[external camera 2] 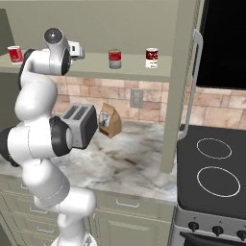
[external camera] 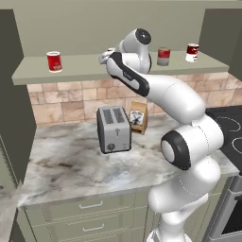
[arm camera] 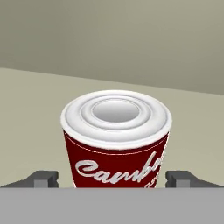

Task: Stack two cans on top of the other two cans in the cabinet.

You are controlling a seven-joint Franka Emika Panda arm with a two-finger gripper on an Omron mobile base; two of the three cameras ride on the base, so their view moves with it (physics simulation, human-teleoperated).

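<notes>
Up at the cabinet (external camera: 94, 71) shelf, the hand (arm camera: 112, 179) has its two fingertips (arm camera: 43, 178) spread apart, one on either side of a dark red soup can (arm camera: 116, 140) with a pale lid; they seem just clear of its sides, though contact is hard to judge here. That can stands upright on the shelf, mostly hidden behind the arm in the base views. Left along the shelf stands an almost all-red can (external camera: 54, 62). To the right are a can with a greyish lower half (external camera: 163, 56) and, beyond it, a red-and-white can (external camera: 192, 52), all apart and unstacked. Below, a toaster (external camera: 113, 128) and a brown bag (external camera: 139, 117) sit on the marble surface (external camera: 71, 160).
</notes>
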